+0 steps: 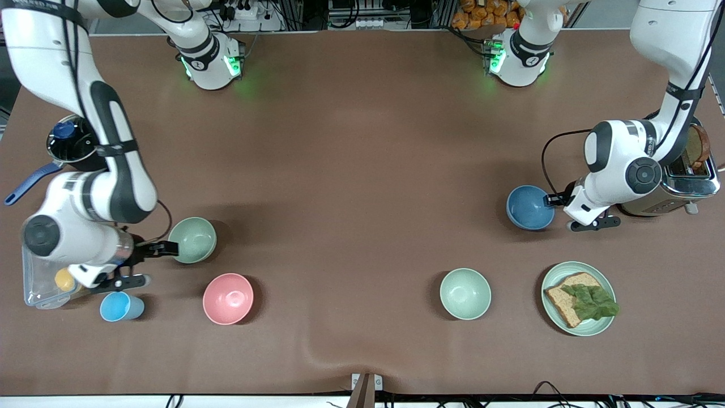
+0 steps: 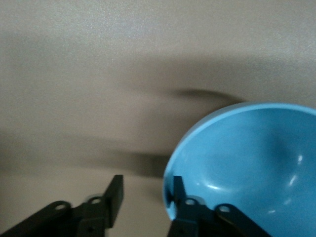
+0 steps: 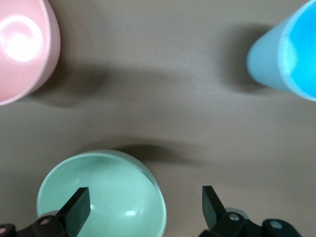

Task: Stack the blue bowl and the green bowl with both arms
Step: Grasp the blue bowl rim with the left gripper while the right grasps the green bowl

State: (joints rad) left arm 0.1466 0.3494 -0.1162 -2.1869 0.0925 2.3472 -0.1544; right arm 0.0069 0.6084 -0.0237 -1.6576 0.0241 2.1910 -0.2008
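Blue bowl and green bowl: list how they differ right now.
Colour: the blue bowl is medium blue, the green bowl dull sage green.
Place: the blue bowl sits at the left arm's end of the table beside the toaster; the green bowl sits at the right arm's end, farther from the front camera than the pink bowl.
Grip: the left gripper straddles the blue bowl's rim; the right gripper, open, has one finger over the green bowl.
Shared: both are round, glossy and similar in size.
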